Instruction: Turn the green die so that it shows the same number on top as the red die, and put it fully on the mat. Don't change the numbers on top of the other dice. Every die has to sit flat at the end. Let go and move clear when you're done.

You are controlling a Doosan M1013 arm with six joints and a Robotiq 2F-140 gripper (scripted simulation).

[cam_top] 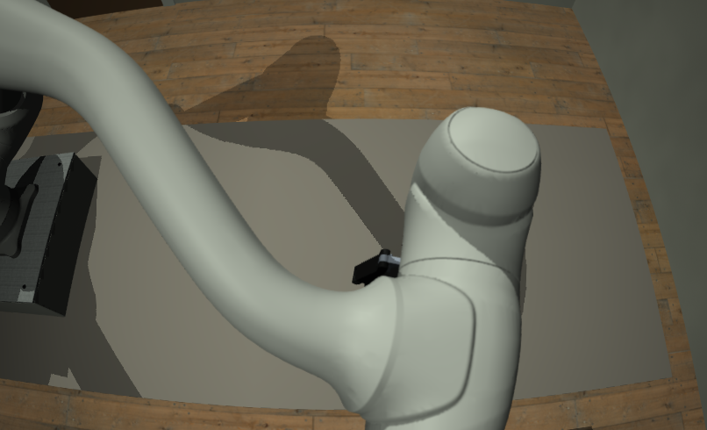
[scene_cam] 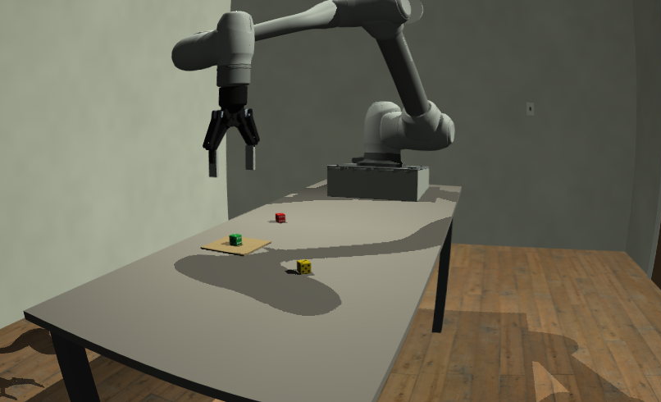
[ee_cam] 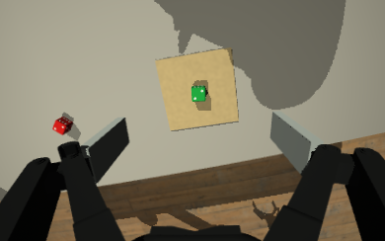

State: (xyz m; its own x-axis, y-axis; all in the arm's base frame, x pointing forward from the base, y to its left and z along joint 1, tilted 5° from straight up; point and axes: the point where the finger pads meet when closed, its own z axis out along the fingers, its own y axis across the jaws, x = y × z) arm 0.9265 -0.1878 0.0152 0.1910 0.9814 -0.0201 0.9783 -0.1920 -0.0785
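The green die [scene_cam: 235,239] sits flat on the tan mat [scene_cam: 234,246], near its middle; it also shows in the wrist view [ee_cam: 198,94] on the mat [ee_cam: 197,89]. Its top face shows two white pips. The red die [scene_cam: 280,217] sits on the grey table beyond the mat; it also shows in the wrist view [ee_cam: 62,125], its top pips too small to read. My gripper [scene_cam: 231,164] hangs high above the mat, open and empty; its fingers frame the wrist view [ee_cam: 198,140]. In the top view the arm hides the dice.
A yellow die [scene_cam: 303,267] sits on the table to the right of the mat, at the edge of the arm's shadow. The robot base [scene_cam: 376,182] stands at the table's far end. The table's left edge runs close to the mat.
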